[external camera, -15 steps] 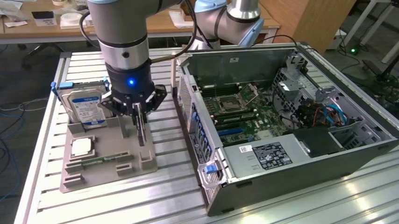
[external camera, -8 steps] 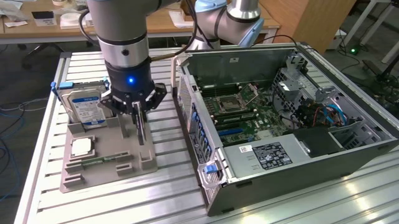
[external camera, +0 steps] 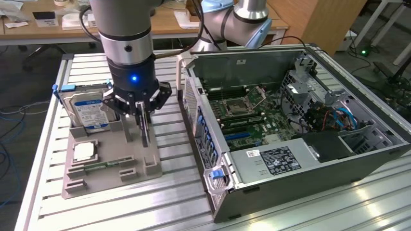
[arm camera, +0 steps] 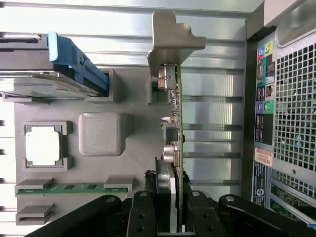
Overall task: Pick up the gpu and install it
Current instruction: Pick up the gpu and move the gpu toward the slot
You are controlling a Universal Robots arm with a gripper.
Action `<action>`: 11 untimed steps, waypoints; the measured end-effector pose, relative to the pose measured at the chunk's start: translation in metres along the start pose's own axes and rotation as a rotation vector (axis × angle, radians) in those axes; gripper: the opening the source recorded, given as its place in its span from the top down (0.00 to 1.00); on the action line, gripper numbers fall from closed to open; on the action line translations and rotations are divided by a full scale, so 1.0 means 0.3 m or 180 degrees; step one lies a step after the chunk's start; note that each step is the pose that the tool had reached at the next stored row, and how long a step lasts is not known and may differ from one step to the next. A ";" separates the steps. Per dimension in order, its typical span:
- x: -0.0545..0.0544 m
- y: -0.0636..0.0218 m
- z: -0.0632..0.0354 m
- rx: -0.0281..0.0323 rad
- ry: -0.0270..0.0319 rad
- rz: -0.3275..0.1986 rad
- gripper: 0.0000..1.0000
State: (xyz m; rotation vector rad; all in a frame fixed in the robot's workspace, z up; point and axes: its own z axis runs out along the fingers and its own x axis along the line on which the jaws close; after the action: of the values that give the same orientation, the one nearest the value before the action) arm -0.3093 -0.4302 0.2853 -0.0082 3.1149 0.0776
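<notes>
The gpu (external camera: 145, 129) is a thin dark card hanging edge-on and upright over the grey holder tray (external camera: 112, 180). My gripper (external camera: 141, 114) is shut on its upper edge, one finger on each side. In the wrist view the gpu (arm camera: 176, 118) runs as a slim blade with a silver bracket (arm camera: 170, 37) at its far end. The gripper (arm camera: 173, 202) clamps the near end between black fingers (arm camera: 143, 215). I cannot tell whether the card's lower edge still touches the tray (arm camera: 136, 170).
A hard drive (external camera: 90, 109) with a blue-white label stands at the tray's far end. A square silver processor chip (external camera: 84, 152) and a green memory stick (external camera: 103, 167) lie in the tray. The open computer case (external camera: 289, 159) with its motherboard (external camera: 247, 115) stands to the exterior view's right.
</notes>
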 end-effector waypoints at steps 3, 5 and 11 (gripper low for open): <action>0.000 0.000 -0.005 -0.0001 0.0001 0.0000 0.72; 0.000 0.000 -0.009 -0.0002 0.0000 0.0000 0.72; -0.001 0.001 -0.023 -0.0004 0.0001 0.0000 0.72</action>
State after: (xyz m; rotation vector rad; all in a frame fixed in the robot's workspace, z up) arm -0.3093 -0.4303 0.2923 -0.0082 3.1150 0.0795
